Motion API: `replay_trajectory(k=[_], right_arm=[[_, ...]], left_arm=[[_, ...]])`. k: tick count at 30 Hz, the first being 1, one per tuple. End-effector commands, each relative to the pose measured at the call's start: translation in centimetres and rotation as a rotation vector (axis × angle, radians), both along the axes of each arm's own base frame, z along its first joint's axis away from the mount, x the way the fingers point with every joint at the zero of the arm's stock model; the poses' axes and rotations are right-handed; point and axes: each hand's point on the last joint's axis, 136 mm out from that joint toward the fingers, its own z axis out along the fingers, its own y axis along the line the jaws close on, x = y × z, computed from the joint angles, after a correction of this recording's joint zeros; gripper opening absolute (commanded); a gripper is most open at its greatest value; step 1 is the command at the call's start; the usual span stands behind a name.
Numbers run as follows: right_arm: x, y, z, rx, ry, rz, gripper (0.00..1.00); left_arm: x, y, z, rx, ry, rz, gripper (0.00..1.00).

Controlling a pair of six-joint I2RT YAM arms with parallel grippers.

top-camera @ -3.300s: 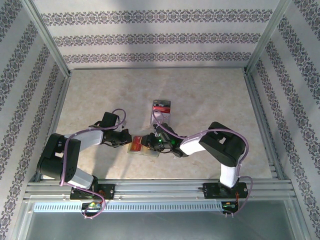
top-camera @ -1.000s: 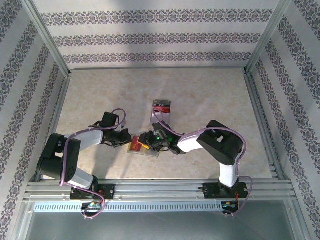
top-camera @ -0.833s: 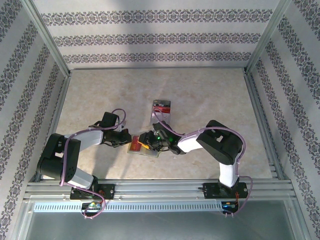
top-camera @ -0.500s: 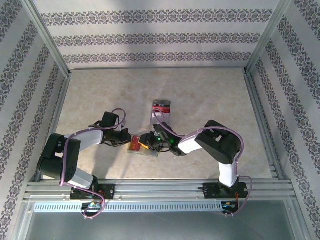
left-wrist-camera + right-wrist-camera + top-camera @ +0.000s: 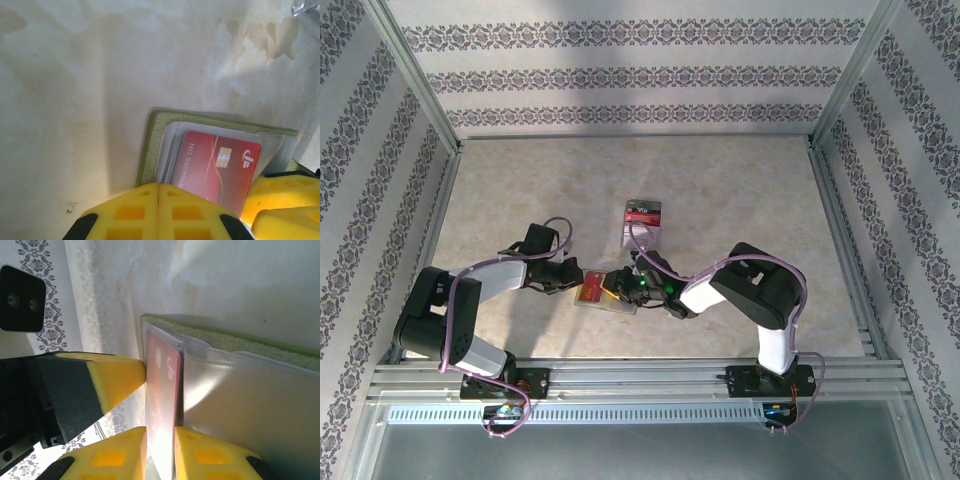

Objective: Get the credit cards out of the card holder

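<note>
Change: Over the last second the right pincer [image 5: 160,436] keeps its jaws part open around the edge of the red card [image 5: 215,167]. In the overhead view its wrist shifts slightly right and nearer. The left arm holds its place.
Meaning: The grasp is not yet made. The card is not yet out, and the jaws have still to close on it before any pull.
Right pincer: Part open, with one yellow finger [image 5: 117,455] on each face of the card. It does not appear to be grasping the card yet.
Left pincer [image 5: 159,192]: Clenched, its fingers pressed together with nothing between them. The tips sit over the left edge of the wallet [image 5: 150,150], seemingly to pin it down. Firm contact cannot be confirmed.
Wallet: Lies open and flat on the desk [image 5: 720,190], toward the near side and just left of centre, between the two pincers. Its green rim frames a greyish see-through pocket [image 5: 250,405].
Card: Rests in that pocket with its chip and printed number showing through. Whether other cards lie behind it cannot be told.
Elsewhere: A clear tray [image 5: 643,218] with red and white contents lies farther out, apart from the wallet.
Risk: If the left pincer's hold slips, the wallet may drag along with the card.
</note>
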Motion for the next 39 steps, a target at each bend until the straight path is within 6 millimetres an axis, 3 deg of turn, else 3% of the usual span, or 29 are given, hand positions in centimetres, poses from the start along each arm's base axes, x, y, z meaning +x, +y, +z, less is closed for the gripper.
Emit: replay_trajectory(k=[1, 7, 10, 16, 19, 22, 24, 28, 30, 39], right_arm=[[0.1, 0.1, 1.7, 0.025, -0.065, -0.002, 0.22], [0.1, 0.2, 1.0, 0.011, -0.038, 0.001, 0.23], [-0.1, -0.3, -0.3, -0.040, 0.009, -0.016, 0.32], [-0.1, -2.4, 0.1, -0.160, -0.002, -0.050, 0.38], [-0.6, -4.6, -0.7, -0.288, 0.035, -0.072, 0.41], [-0.9, -5.4, -1.1, -0.287, 0.072, -0.087, 0.40], [-0.7, -4.9, 0.2, -0.284, 0.033, -0.063, 0.39], [0.2, -2.8, 4.7, -0.253, -0.097, 0.009, 0.39], [0.3, -1.9, 5.5, -0.234, -0.111, 0.034, 0.39], [-0.1, 1.2, 3.3, -0.217, -0.044, 0.089, 0.49]], left_arm=[[-2.2, 0.9, -1.8, 0.071, 0.088, -0.006, 0.00], [-2.2, 0.9, -1.7, 0.070, 0.087, -0.006, 0.00], [-2.2, 0.9, -1.7, 0.071, 0.087, -0.006, 0.00], [-2.1, 0.9, -1.5, 0.072, 0.081, -0.006, 0.00], [-2.0, 0.9, -1.4, 0.070, 0.078, -0.005, 0.00], [-2.0, 0.8, -1.3, 0.070, 0.075, -0.007, 0.00], [-2.0, 0.8, -1.2, 0.068, 0.075, -0.008, 0.00], [-1.9, 0.7, -1.1, 0.064, 0.071, -0.009, 0.00], [-1.8, 0.7, -1.1, 0.061, 0.067, -0.008, 0.00], [-1.9, 0.7, -1.1, 0.058, 0.068, -0.009, 0.00]])
